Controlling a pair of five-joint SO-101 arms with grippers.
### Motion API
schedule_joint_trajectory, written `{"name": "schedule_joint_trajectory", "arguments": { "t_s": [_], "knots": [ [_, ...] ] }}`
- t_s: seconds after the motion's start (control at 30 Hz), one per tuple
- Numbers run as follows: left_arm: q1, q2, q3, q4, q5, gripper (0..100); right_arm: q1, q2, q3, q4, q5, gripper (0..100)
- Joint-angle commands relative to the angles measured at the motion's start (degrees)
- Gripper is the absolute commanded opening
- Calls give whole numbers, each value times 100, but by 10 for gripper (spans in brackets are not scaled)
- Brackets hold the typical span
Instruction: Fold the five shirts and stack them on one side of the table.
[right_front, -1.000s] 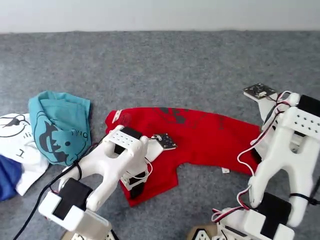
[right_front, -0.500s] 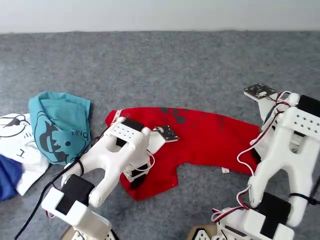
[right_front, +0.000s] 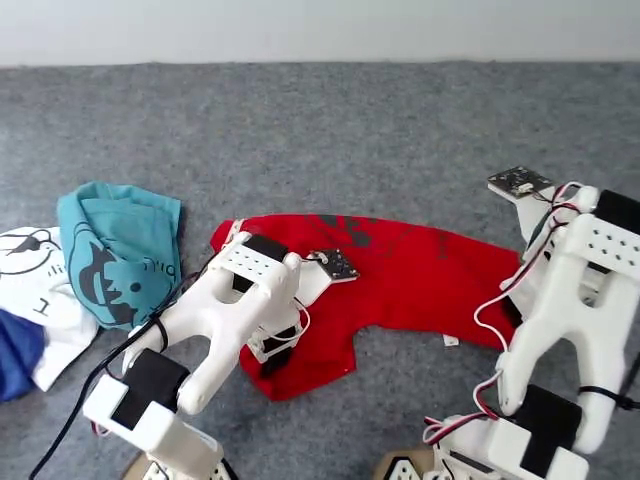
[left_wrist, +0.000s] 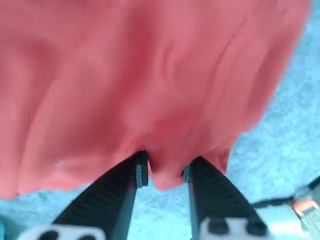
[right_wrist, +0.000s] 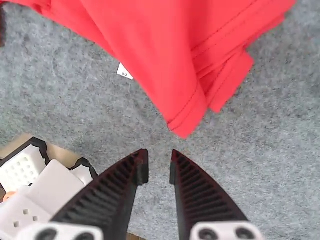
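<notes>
Left pincer (left_wrist: 164, 174): my two black fingers are clamped on a fold of the red shirt (left_wrist: 150, 75). The cloth bulges out between the tips and spreads away from them. In the high view my left arm stands over the near left part of this shirt, close to its ragged near edge.

Right pincer (right_wrist: 158, 167): the fingers stand slightly apart, with grey worktop (right_wrist: 280, 150) visible in the narrow gap. It grips nothing. It hangs over bare surface just short of the shirt's folded corner, not touching the cloth. A small white label (right_wrist: 124, 71) sticks out from the shirt's edge near that corner.

Red shirt, high view (right_front: 420, 270): it lies spread across the middle of the worktop (right_front: 350, 130), running from my left arm to my right arm, rumpled and not folded flat.

Other shirts, at the left side of the worktop:
- The teal shirt (right_front: 115, 250) is loosely bundled with a dark print facing up, near the red shirt's left end but apart from it.
- The white shirt (right_front: 40, 300) lies partly under the teal one, at the left edge.
- The blue shirt (right_front: 15, 355) is at the very edge, touching the white one. How it is folded I cannot tell.
</notes>
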Motion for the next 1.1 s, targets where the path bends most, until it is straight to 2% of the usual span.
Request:
{"name": "schedule_joint_trajectory", "arguments": {
  "t_s": [0.0,0.3,0.57,0.83,1.07],
  "knots": [
    [-44,-70,-198,229,-176,126,40,-259,26,215,-44,80],
    [-396,-949,-154,246,-220,130,40,-259,26,215,-44,80],
    [-378,-791,66,132,-325,130,40,-259,26,215,-53,80],
    [-325,-299,31,149,-325,130,40,-259,26,215,-53,80],
    [105,-466,66,413,-290,127,40,-259,26,215,-62,80]
  ]
}}
